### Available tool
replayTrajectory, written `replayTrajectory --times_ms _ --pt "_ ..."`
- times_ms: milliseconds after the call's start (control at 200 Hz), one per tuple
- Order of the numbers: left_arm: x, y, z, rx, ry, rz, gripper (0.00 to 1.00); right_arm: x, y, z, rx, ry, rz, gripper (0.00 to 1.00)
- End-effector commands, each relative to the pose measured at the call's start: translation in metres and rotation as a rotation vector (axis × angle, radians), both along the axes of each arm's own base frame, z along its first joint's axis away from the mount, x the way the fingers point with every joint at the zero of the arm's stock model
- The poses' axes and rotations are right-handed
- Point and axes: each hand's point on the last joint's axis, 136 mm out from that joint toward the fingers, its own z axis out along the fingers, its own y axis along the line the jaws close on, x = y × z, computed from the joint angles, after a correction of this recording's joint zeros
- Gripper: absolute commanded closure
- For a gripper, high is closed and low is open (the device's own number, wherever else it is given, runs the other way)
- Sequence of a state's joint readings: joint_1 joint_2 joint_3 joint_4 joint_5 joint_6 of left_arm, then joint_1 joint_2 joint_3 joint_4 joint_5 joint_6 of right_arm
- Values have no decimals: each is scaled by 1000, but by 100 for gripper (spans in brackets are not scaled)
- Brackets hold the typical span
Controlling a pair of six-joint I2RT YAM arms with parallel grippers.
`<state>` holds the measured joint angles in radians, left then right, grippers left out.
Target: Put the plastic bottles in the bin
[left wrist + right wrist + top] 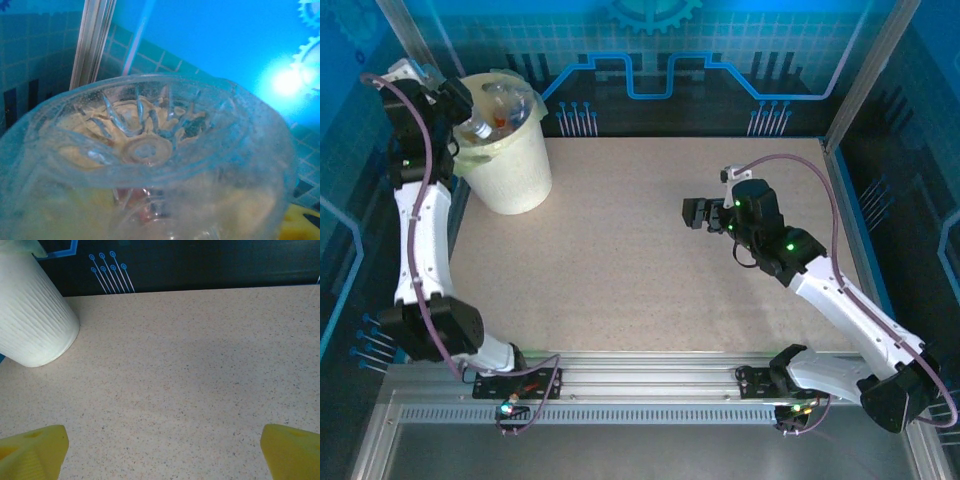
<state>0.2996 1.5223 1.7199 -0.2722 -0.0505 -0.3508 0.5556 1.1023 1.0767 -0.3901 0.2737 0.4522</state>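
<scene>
The cream-white bin (515,175) stands at the table's far left, lined with a pale yellow-green bag and piled to the rim with clear plastic bottles (498,112). My left gripper (458,108) hovers at the bin's left rim. In the left wrist view a clear bottle's ribbed base (147,147) sits right against the camera, and one yellow fingertip (302,227) shows far out at the lower right, so the jaws stand wide apart. My right gripper (696,213) hangs open over bare table, its yellow fingertips (32,450) wide apart, with the bin's ribbed wall (30,315) ahead to its left.
The speckled beige tabletop (640,250) stretches between the bin and the right arm. Blue panels and metal posts (865,80) fence the back and sides. The arms' mounting rail (650,375) runs along the near edge.
</scene>
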Motion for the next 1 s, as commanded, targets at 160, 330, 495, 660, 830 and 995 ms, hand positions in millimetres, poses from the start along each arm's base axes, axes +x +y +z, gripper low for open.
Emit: replayTrajectory --times_ms 160,330,495,660,830,995 --pt "53 39 -7 -164 -60 -1 45 -6 -14 4 -1 -3 -36 0" --pt "85 58 -38 -268 15 38 40 -8 -16 3 -2 4 -43 0" --pt "99 66 -53 -330 62 61 14 -10 -23 3 -17 9 -66 0" --pt "90 57 -34 -328 47 36 2 -12 -31 3 -13 2 -94 0" --pt "56 44 -7 -289 -2 25 1 -11 -42 -2 -10 3 -151 0" --pt "10 20 6 -225 -35 1 1 -10 -54 -8 -7 6 -207 0"
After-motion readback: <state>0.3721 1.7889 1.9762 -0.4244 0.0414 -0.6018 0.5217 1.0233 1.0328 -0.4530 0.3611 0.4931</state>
